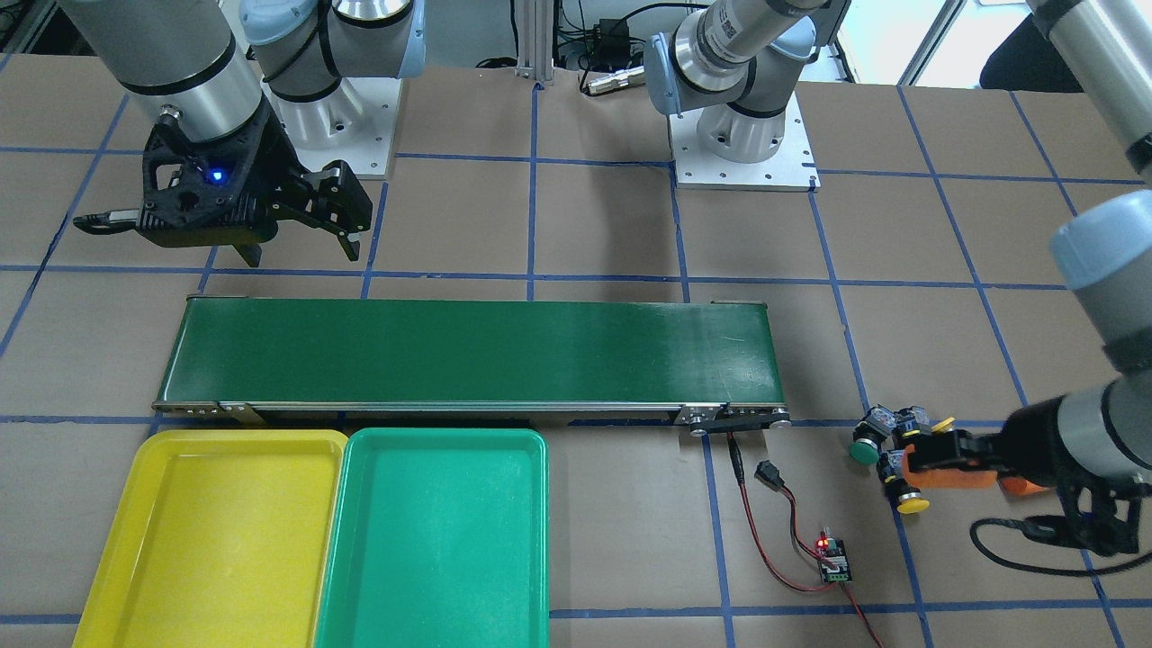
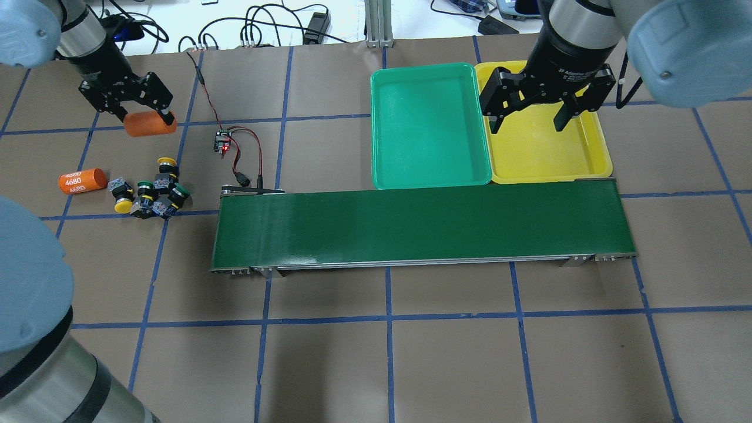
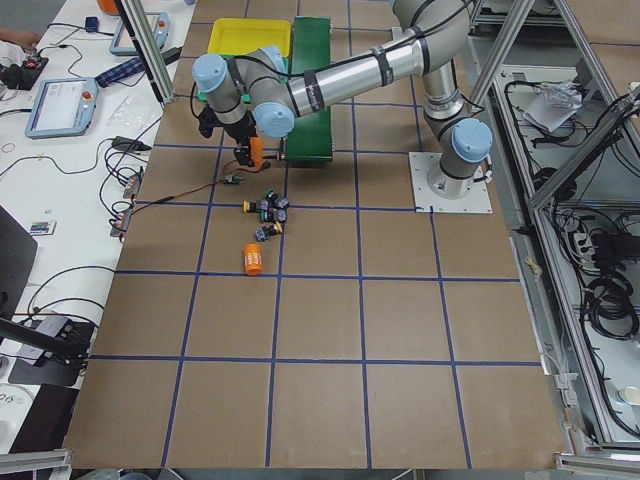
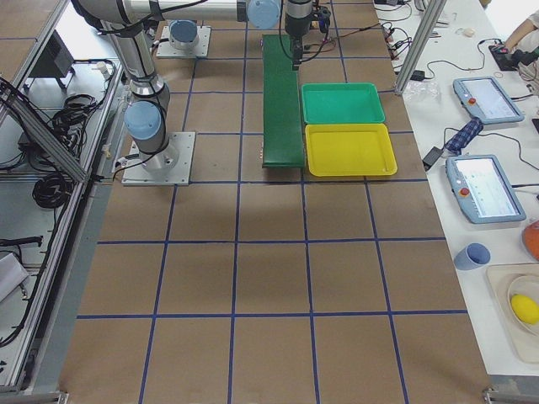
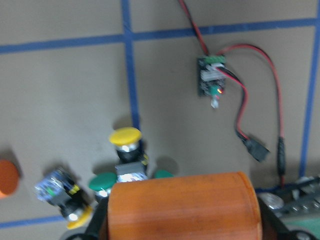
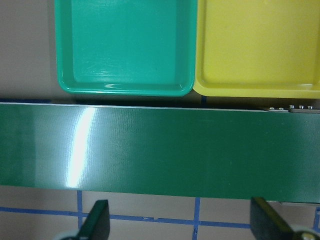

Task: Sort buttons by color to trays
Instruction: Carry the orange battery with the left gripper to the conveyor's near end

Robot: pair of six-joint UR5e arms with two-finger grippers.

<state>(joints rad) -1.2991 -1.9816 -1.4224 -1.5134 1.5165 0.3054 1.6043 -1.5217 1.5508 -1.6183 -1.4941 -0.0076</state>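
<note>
— Where do the buttons (image 2: 145,188) stand?

— All four on the desk (image 2: 411,352), off the left end of the conveyor belt (image 2: 411,229); two yellow caps, two green, the black bodies bunched in one tight cluster; an orange cylinder (image 2: 82,180) marked 4680 lies on its side just beside them.

— And the left claw (image 2: 148,120)?

— Pinching a second orange cylinder (image 2: 150,124) crosswise between its fingers, near the cluster; its wrist camera looks past that cylinder onto the caps below.

— The right claw (image 2: 526,122)?

— Spread wide, hanging over the belt; the teal tray (image 2: 429,135) sits alongside the yellow one, edges meeting; both trays lie along the belt's far side, well apart from the buttons.

— Anything between?

— A small circuit board (image 2: 222,143) with red and black wires running to the belt's left end; a red light glows on it.
</note>
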